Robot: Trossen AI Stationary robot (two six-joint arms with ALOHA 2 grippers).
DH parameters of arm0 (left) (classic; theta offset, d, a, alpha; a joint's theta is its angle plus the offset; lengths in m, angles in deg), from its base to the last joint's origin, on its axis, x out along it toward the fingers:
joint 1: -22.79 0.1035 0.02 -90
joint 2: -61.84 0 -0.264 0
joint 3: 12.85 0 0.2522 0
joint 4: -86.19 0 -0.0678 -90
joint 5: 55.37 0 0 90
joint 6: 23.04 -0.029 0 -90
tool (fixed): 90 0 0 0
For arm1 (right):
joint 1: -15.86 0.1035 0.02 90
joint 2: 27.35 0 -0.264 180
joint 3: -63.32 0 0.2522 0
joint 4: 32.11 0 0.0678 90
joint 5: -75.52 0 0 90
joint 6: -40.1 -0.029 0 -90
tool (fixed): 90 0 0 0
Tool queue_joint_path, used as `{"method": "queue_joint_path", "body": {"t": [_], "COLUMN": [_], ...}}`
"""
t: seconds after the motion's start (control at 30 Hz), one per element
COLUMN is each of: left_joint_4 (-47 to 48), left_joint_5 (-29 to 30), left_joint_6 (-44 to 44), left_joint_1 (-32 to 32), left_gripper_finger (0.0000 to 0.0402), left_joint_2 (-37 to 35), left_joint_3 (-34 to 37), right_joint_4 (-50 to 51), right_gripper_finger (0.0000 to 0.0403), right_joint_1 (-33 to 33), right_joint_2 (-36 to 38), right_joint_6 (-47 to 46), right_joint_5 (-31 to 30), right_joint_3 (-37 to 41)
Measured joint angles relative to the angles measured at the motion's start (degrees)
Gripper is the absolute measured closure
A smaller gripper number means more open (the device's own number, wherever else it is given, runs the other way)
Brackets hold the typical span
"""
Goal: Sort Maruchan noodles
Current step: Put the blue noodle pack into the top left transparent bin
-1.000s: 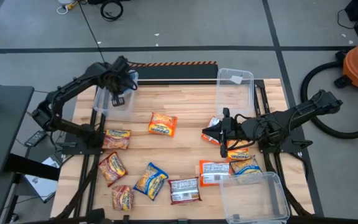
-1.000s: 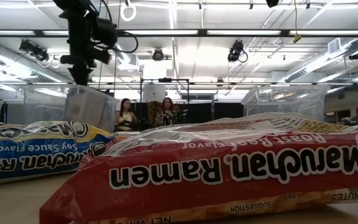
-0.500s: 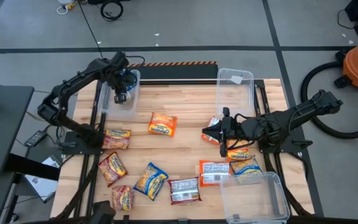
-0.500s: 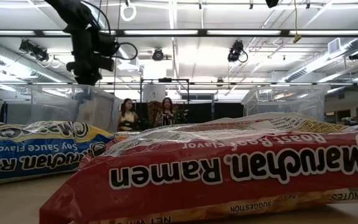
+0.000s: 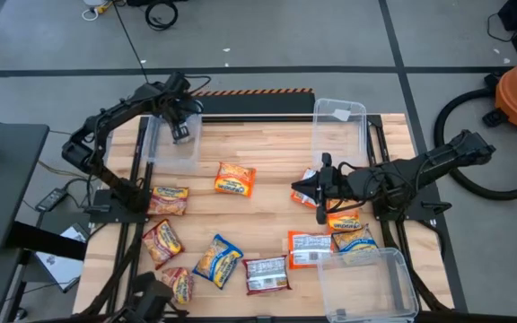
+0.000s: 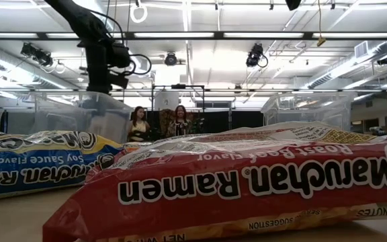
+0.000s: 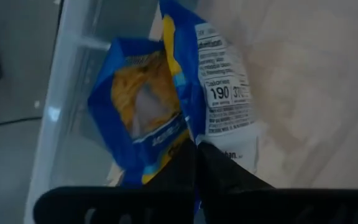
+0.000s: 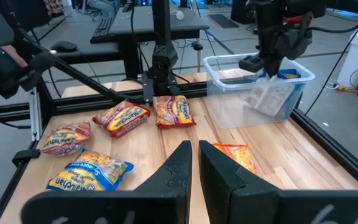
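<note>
My left gripper [image 5: 180,133] hangs over the clear bin [image 5: 163,154] at the table's far left, shut on a blue Maruchan packet [image 7: 216,93] with a white label. A second blue packet [image 7: 138,112] lies in the bin beneath it. The right wrist view shows the held packet [image 8: 269,96] hanging between the bin's walls. My right gripper [image 5: 318,190] hovers right of the table's middle above a red-and-white packet [image 5: 305,185]. Its fingers [image 8: 185,165] are all but together with nothing between them. More packets lie loose on the wood. My left gripper pinches the blue packet by its end beside the nutrition label [image 7: 221,144], between its two fingers. The fingers come steeply from above. The packet hangs below them inside the bin, tilted. Whether its lower end touches the bin's floor, I cannot tell.
An orange packet [image 5: 234,178] lies mid-table. Red ones [image 5: 167,199] [image 5: 162,240] are at the left, a blue one [image 5: 217,260] near the front, and several [image 5: 310,248] below my right arm. Clear bins stand at the far right [image 5: 339,126] and near right [image 5: 366,283].
My left gripper has moved toward the table's far edge over the far-left bin and sunk lower between its walls. It has stayed shut on the blue packet, which went down with it.
</note>
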Motion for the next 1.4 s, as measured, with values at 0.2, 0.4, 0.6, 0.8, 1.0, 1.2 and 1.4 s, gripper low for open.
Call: {"method": "queue_joint_path", "body": {"t": [0.2, 0.4, 0.6, 0.8, 1.0, 1.2, 1.4], "left_joint_4": [-0.25, -1.92, -0.65, -0.47, -0.49, -0.49, 1.1], "left_joint_5": [3.15, 7.4, 9.2, 12.59, 12.75, 12.47, 12.13], "left_joint_6": [0.43, 7.06, 15.37, 15.4, 15.41, 15.38, 15.58], "left_joint_1": [0.36, 0.36, 0.73, 0.27, 0.29, 0.27, -0.51], "left_gripper_finger": [0.0391, 0.037, 0.0318, 0.0273, 0.0253, 0.0249, 0.0249], "left_joint_2": [0.0, 0.66, 4.08, 4.44, 3.53, 2.07, -0.72], "left_joint_3": [0.0, 0.0, 0.0, 0.0, 0.02, 0.02, 0.02], "right_joint_4": [0.01, 0.05, 0.16, 0.26, 0.22, 0.18, 0.15], "right_gripper_finger": [0.0367, 0.0367, 0.0367, 0.0367, 0.0367, 0.0367, 0.0367], "right_joint_1": [-1.35, -1.83, -1.82, -1.8, -1.8, -1.8, -1.8], "right_joint_2": [0.0, 0.0, 0.0, 0.0, 0.0, 0.0, 0.0], "right_joint_6": [1.07, 1.09, 1.08, 1.07, 1.03, 0.88, 0.87], "right_joint_5": [0.02, 0.02, 0.02, 0.04, 0.04, 0.04, 0.05], "right_joint_3": [0.0, 0.0, 0.0, 0.0, 0.0, 0.0, 0.0]}}
